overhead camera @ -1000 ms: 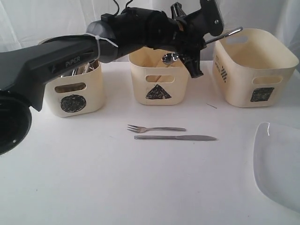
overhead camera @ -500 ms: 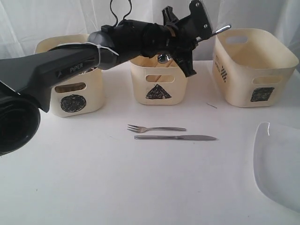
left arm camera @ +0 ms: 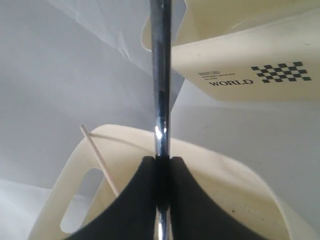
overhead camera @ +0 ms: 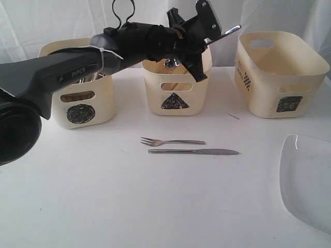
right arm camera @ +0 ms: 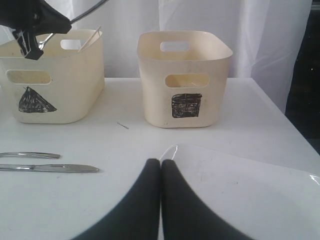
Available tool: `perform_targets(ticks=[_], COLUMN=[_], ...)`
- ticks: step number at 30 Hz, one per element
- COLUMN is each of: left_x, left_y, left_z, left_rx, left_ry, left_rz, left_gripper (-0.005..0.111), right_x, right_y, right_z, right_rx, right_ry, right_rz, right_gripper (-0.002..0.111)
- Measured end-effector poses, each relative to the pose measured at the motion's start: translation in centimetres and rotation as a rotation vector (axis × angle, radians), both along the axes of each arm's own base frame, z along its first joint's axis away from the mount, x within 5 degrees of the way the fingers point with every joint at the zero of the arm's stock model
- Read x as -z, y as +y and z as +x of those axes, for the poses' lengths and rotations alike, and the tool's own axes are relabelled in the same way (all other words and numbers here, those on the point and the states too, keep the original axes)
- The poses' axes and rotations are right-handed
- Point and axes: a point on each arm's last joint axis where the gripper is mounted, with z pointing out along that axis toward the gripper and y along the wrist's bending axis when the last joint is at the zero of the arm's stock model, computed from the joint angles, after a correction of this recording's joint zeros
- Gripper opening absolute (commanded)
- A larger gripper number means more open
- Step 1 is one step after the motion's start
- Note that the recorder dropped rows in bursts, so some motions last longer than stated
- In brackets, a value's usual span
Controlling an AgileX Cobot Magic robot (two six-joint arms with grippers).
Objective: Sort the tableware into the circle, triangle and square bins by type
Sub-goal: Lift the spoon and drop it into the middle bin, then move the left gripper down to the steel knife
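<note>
Clamping spoon [left arm camera: 160,90] between jaws (handle only)

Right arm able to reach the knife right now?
Probably yes. The knife lies flat on the table, with nothing between it and the right gripper, which is shut by the plate's edge and must open first. The left gripper holds the spoon over the triangle bin.
</note>
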Motion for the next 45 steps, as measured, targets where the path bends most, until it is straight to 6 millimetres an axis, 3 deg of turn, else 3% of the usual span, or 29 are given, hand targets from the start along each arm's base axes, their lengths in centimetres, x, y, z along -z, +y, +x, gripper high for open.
perform_targets(ticks=[5, 12, 19, 25, 34, 45], left_x=[0.0, 0.4, 0.7, 0.0, 1.3, 2.0], left_y=[-0.1, -0.1, -0.7, -1.8, -2.4, -1.6], left_z=[-0.1, -0.3, -1.8, -4.6, -8.9, -9.2], left_rx=[-0.003, -0.009, 0.033, 0.102, 0.226, 0.238], left_ry=[0.034, 0.108, 0.209, 0.300, 0.553, 0.593], left_rz=[-0.036, -0.047, 0.031, 0.114, 0.346, 0.464], left_gripper=[0.037, 0.037, 0.037, 0.037, 0.037, 0.039], right_x=[0.0, 0.0, 0.0, 0.0, 0.0, 0.0], right_y=[0.0, 0.0, 0.0, 0.0, 0.0, 0.0], right_z=[0.0, 0.0, 0.0, 0.0, 0.0, 0.0], right_rx=[0.000, 0.000, 0.000, 0.000, 0.000, 0.000], right_ry=[0.000, 0.000, 0.000, 0.000, 0.000, 0.000], right_rz=[0.000, 0.000, 0.000, 0.000, 0.000, 0.000], right_gripper=[0.000, 0.000, 0.000, 0.000, 0.000, 0.000])
